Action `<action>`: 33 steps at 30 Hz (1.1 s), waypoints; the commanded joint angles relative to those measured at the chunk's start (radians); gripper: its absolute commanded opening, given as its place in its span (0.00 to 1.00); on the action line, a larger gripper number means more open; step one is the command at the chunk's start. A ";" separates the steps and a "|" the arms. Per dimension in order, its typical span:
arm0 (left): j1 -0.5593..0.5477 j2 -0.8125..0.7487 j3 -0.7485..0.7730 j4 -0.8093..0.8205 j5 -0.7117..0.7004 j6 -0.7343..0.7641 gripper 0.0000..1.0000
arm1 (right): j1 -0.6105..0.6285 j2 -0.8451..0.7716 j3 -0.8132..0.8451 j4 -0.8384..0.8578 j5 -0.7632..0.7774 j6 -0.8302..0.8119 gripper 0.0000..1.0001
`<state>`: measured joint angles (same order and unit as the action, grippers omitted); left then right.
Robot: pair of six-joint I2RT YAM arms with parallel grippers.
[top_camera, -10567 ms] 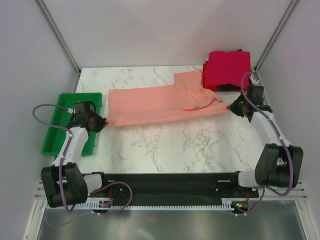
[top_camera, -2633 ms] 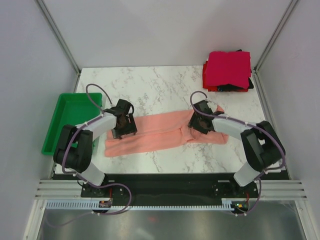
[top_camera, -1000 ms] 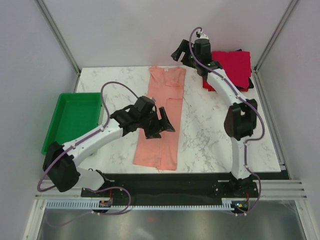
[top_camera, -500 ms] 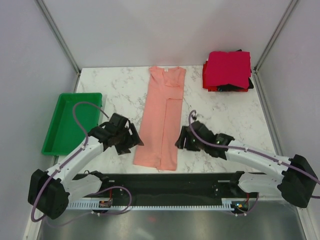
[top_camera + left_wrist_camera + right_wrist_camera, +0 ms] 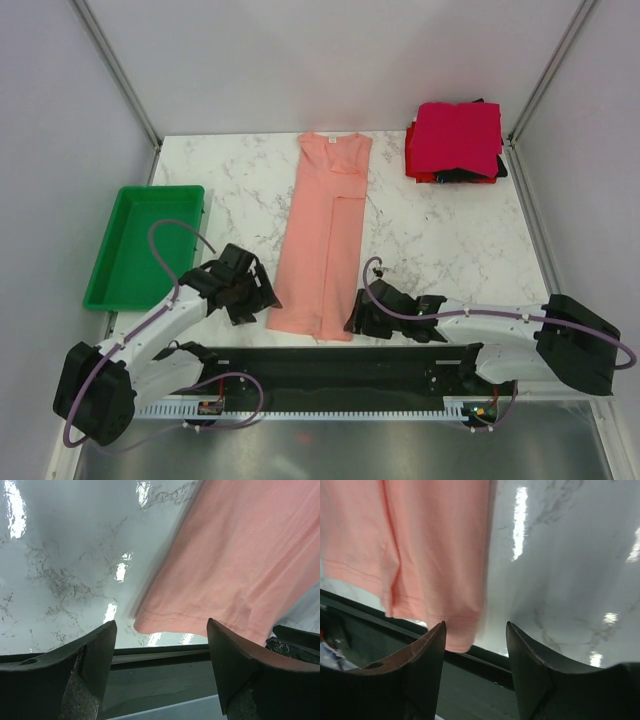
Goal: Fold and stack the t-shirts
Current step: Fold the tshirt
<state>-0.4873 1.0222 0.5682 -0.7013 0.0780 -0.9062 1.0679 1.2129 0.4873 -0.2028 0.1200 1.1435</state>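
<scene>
The pink shirt (image 5: 325, 235) lies flat on the table (image 5: 450, 230) as one long narrow strip. It's folded lengthwise, with the round neck at the far end and the hem close to the near edge. A seam-like fold edge runs down its lower half, a bit right of centre. The left gripper (image 5: 262, 297) sits low just beside the shirt's near left corner, jaws spread wide and holding nothing. In its wrist view the hem corner shows in the gap between the two fingers (image 5: 97, 655), and neither one looks to be touching the cloth. The right gripper (image 5: 355, 315) is just off the shirt's near right corner and it's open too. Its fingers (image 5: 432, 650) frame the hem's right end, which reaches the dark strip along the table edge. The stack (image 5: 457, 140) of folded shirts sits well apart from the pink shirt, off to the right of its neck end, crimson on top with red and black peeking out underneath. A green tray (image 5: 145, 245) lies to the shirt's left, clear of it.
</scene>
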 commanded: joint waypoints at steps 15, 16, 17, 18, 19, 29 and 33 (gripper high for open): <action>0.003 -0.030 -0.137 0.135 0.009 -0.025 0.71 | 0.044 0.071 -0.044 0.152 -0.019 0.056 0.11; 0.003 -0.027 -0.137 0.138 0.015 -0.022 0.69 | 0.046 0.070 -0.044 0.152 -0.017 0.056 0.10; 0.003 -0.025 -0.137 0.143 0.031 -0.020 0.66 | 0.046 0.068 -0.042 0.152 -0.014 0.056 0.08; 0.001 -0.021 -0.136 0.144 0.035 -0.019 0.65 | 0.044 0.068 -0.036 0.145 -0.016 0.052 0.07; 0.000 -0.019 -0.134 0.146 0.034 -0.019 0.64 | 0.044 0.068 -0.033 0.137 -0.014 0.050 0.06; -0.023 0.012 -0.136 0.201 0.080 -0.046 0.45 | 0.043 -0.001 -0.009 0.065 0.026 0.042 0.00; -0.049 0.016 -0.149 0.233 0.098 -0.072 0.26 | 0.043 -0.010 -0.010 0.056 0.036 0.041 0.00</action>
<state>-0.5201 1.0344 0.4328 -0.5266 0.1459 -0.9421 1.1042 1.2232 0.4564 -0.1246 0.1219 1.1858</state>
